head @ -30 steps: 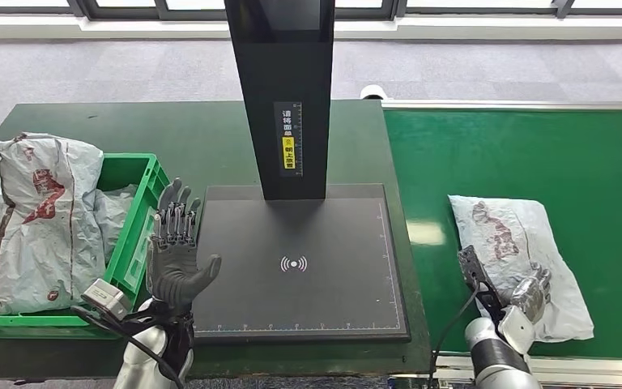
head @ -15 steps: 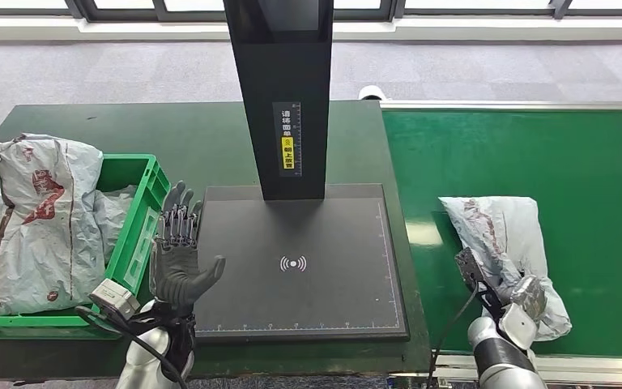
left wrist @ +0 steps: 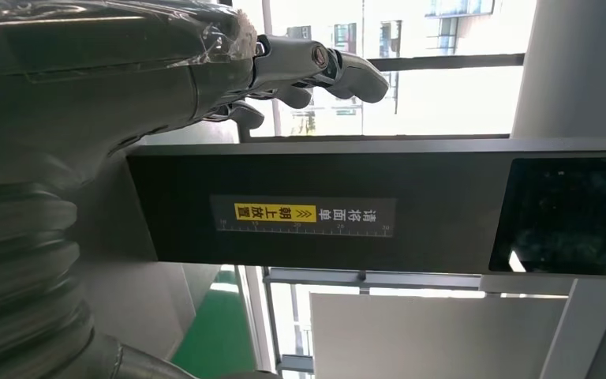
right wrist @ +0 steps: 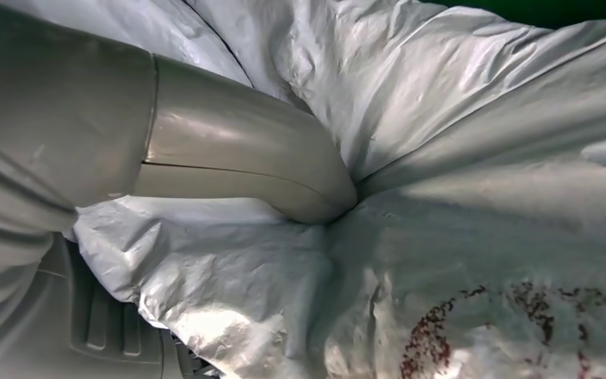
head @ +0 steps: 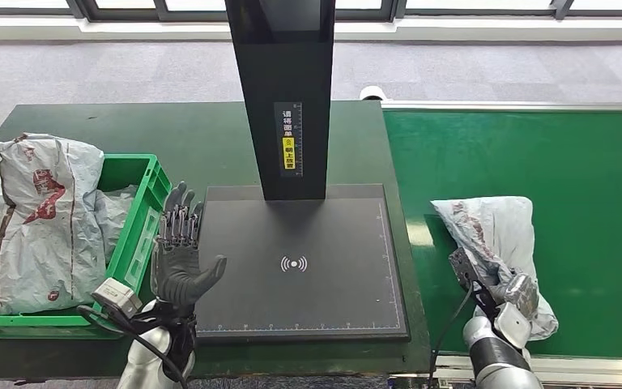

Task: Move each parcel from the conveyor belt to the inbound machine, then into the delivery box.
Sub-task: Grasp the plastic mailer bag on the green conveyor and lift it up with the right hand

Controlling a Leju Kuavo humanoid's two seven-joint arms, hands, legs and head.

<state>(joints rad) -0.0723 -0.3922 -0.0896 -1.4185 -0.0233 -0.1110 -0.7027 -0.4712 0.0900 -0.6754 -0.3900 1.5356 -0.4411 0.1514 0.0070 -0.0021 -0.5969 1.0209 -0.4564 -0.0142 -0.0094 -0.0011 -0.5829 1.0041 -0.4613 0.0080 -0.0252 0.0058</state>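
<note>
On the green conveyor belt [head: 583, 178], at 4 o'clock, lies one crumpled grey plastic parcel [head: 498, 235], near the belt's front edge; belt beyond it bare. Right hand [head: 518, 290] clamped on its near end. One black scanner pad [head: 300, 267] at centre, unoccupied. Left hand [head: 180, 251] upright at the pad's 9 o'clock edge, fingers apart, holding nothing. One green plastic crate [head: 134, 235] holds grey parcels, count unclear.
</note>
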